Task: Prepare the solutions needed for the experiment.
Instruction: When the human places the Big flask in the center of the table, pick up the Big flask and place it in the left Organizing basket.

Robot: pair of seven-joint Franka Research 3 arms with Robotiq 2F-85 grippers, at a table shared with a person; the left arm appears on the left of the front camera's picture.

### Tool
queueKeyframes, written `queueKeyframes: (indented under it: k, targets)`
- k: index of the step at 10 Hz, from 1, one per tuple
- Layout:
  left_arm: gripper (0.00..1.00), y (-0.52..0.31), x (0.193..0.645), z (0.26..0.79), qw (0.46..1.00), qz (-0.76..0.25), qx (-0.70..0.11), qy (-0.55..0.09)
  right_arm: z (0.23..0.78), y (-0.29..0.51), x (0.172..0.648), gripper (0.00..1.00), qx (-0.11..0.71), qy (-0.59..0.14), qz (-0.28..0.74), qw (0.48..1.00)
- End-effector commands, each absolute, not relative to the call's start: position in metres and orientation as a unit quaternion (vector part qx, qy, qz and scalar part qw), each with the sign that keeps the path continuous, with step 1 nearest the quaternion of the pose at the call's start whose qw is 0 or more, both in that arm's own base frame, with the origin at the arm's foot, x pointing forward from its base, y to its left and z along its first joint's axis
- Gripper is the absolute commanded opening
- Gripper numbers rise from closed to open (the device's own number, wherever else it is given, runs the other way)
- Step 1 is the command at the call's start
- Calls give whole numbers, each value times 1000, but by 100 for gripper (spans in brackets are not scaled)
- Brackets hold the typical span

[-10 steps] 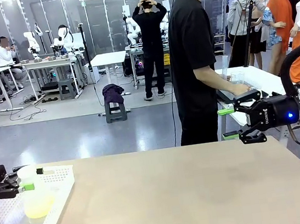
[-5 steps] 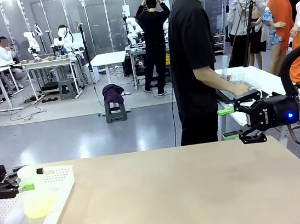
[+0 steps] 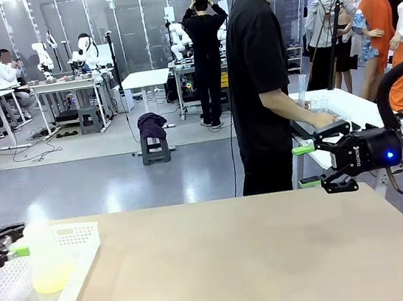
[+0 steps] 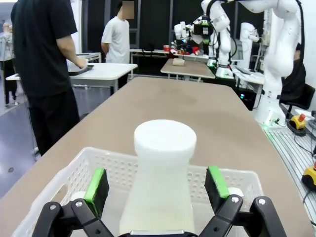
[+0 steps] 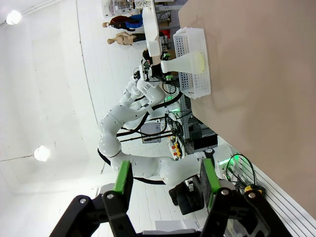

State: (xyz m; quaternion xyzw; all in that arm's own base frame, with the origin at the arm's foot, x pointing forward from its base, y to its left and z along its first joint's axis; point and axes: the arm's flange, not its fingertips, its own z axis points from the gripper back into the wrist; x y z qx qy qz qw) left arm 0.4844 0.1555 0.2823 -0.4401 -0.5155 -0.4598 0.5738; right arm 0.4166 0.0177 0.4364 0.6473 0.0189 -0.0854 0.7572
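Front view. My left gripper (image 3: 9,241) sits at the picture's left edge, over the left side of a white basket (image 3: 77,274). Just beyond its green pads stands a flask (image 3: 46,258), upright inside the basket, with the solution (image 3: 53,280), pale yellow, lying shallow in its wide base. I cannot tell from here whether a pad touches the glass. My right gripper (image 3: 306,165) hangs off the table's far right corner, well apart from the basket, pointing toward picture left, its jaws spread with nothing between them. A person (image 3: 261,83) in black stands just behind it, a hand on a side table (image 3: 344,106).

Left wrist view. I see the left gripper (image 4: 157,183) spread at its widest, one green pad either side of the flask (image 4: 160,187). A gap shows between each pad and the glass, so it has no hold. The flask's white round top rises between and beyond the fingertips. The basket (image 4: 123,163) wall runs behind it; the table (image 4: 197,106) stretches on past that.

Right wrist view, rolled sideways. My right gripper (image 5: 165,178) stands partly open and empty. Far beyond the fingertips I make out the basket (image 5: 193,59) on the table (image 5: 261,74), with the flask (image 5: 185,61) lying sideways in frame and the solution (image 5: 200,60) showing yellow at its base.
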Motion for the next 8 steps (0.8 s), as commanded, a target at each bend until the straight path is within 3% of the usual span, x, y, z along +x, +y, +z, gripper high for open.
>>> queueKeyframes:
  k: [1, 3, 8]
  targets:
    - [100, 183, 476, 294, 573, -434, -451, -529, 438, 17, 416, 70, 649, 18, -85, 756]
    - [100, 197, 471, 305, 645, -355, -483, -473, 438, 17, 416, 70, 649, 18, -85, 756]
    - [100, 196, 428, 369, 748, -192, -551, -317, 438, 17, 416, 70, 649, 18, -85, 756]
